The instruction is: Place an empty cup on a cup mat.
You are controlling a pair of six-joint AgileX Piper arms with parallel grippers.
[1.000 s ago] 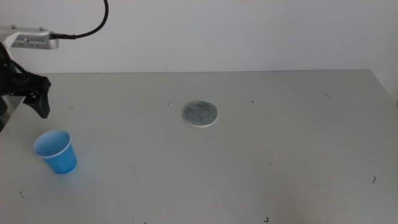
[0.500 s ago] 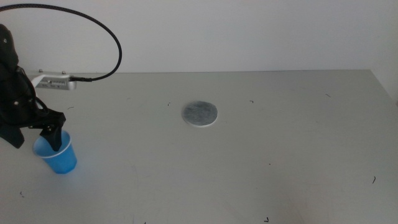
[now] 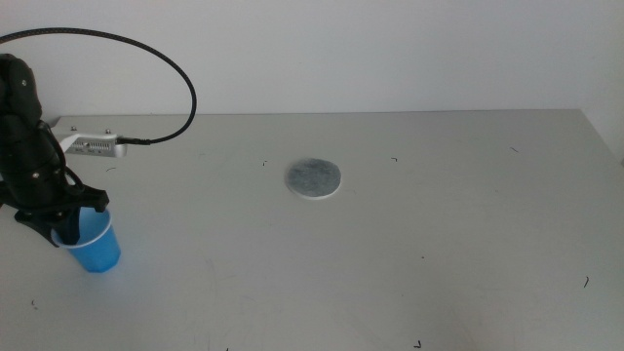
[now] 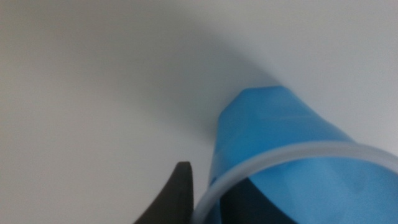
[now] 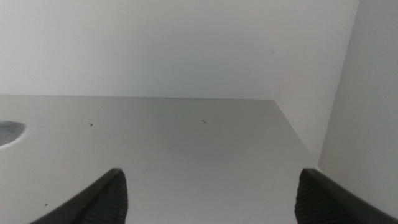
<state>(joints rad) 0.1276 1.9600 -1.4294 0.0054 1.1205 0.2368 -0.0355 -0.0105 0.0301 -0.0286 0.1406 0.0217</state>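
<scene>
Straddling the cup's (image 3: 95, 244) near rim at the bench's (image 3: 439, 224) left edge, left pincer (image 3: 60, 226) low over the mouth. In the left wrist view, 1 dark jaw outside the blue wall, a dark shape inside the white rim probably the other jaw, though too close and blurred to be sure. Gap between jaws and wall hard to read, but the jaws are closing on the rim. Cup (image 4: 292, 155) upright, standing on the bench, light blue inside showing, nothing in it. Cup mat (image 3: 313, 178) flat, well apart to the right and farther back, nothing on it. Right pincer (image 5: 208, 193) spread wide over bare bench, waiting out of the middle view, a sliver of the mat (image 5: 9, 132) just visible at its picture's edge.

For a good grasp: pinch only 1 side of the rim, lightly, since thin disposable walls buckle easily. Lift straight up before travelling, keep the cup level, centre its base over the grey disc, lower until seated, then release.
</scene>
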